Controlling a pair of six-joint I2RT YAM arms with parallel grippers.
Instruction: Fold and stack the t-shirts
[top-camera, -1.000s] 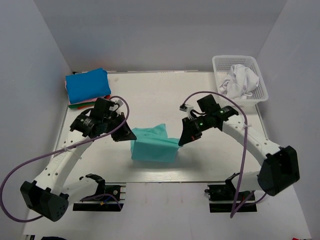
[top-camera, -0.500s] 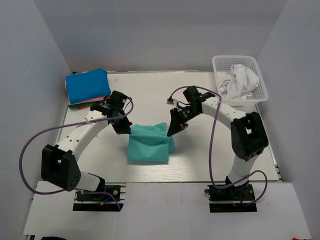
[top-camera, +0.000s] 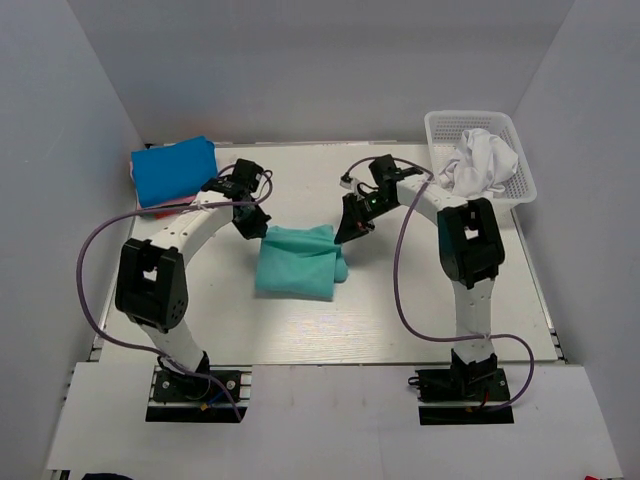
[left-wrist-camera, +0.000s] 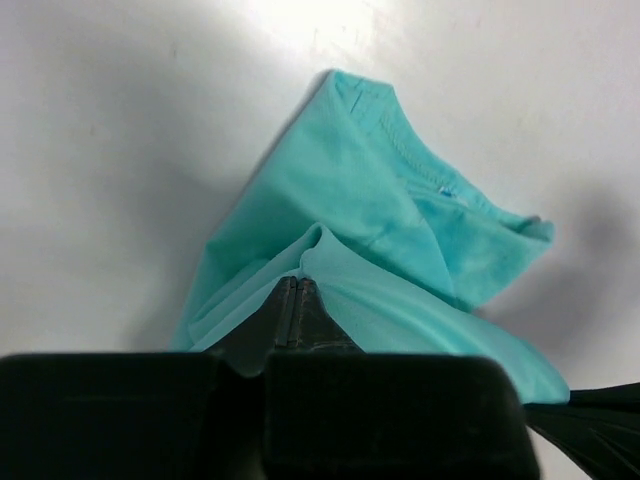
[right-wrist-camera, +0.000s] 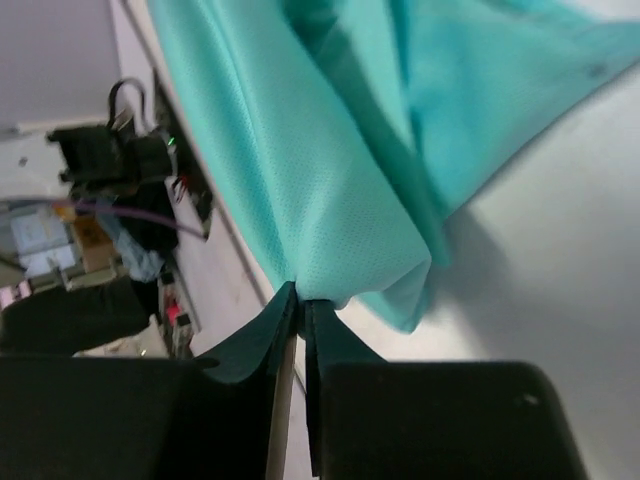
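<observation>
A teal t-shirt (top-camera: 297, 262) lies partly folded in the middle of the table. My left gripper (top-camera: 256, 232) is shut on its far left corner; the left wrist view shows the teal cloth (left-wrist-camera: 400, 230) pinched at the fingertips. My right gripper (top-camera: 345, 236) is shut on its far right corner; the right wrist view shows the teal cloth (right-wrist-camera: 340, 180) hanging from the closed jaws. A folded blue t-shirt (top-camera: 174, 170) tops a stack at the far left. A crumpled white t-shirt (top-camera: 478, 160) lies in the basket.
A white plastic basket (top-camera: 520, 160) stands at the far right corner. The stack at the far left has red and green edges (top-camera: 152, 211) under the blue shirt. White walls enclose the table on three sides.
Both grippers have carried the teal shirt's edge away from the arm bases toward the far side. The shirt now lies farther back, and both arms are stretched out more.
</observation>
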